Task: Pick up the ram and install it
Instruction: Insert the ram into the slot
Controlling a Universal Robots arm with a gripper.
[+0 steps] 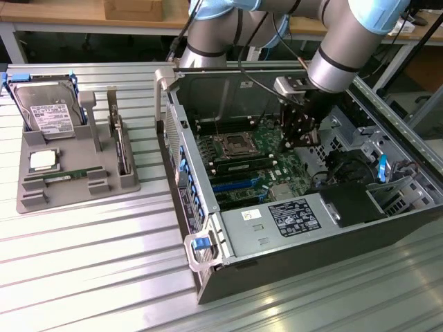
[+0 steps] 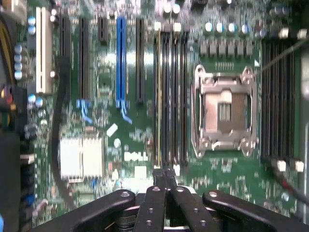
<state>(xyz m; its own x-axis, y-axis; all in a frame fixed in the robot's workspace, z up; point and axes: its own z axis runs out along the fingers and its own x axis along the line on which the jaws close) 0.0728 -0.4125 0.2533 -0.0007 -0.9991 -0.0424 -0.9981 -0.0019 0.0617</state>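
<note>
My gripper [image 1: 296,143] hangs inside the open computer case [image 1: 208,207], low over the motherboard [image 1: 277,166]. In the wrist view its black fingertips [image 2: 164,173] are pressed together with nothing between them. They stand right at the end of the memory slots. A thin ram [image 2: 158,92] stands on edge in the slot nearest the blue connector, showing a yellowish top edge. Another green ram stick [image 1: 66,177] lies flat in the grey tray [image 1: 76,197] at the exterior view's left, far from the gripper.
The tray also holds an upright silver hard drive [image 1: 45,114] and a square processor chip [image 1: 43,160]. An open processor socket [image 2: 224,111] sits beside the memory slots. A silver heat sink [image 2: 81,157] and a black cable [image 2: 57,121] lie by the expansion slots.
</note>
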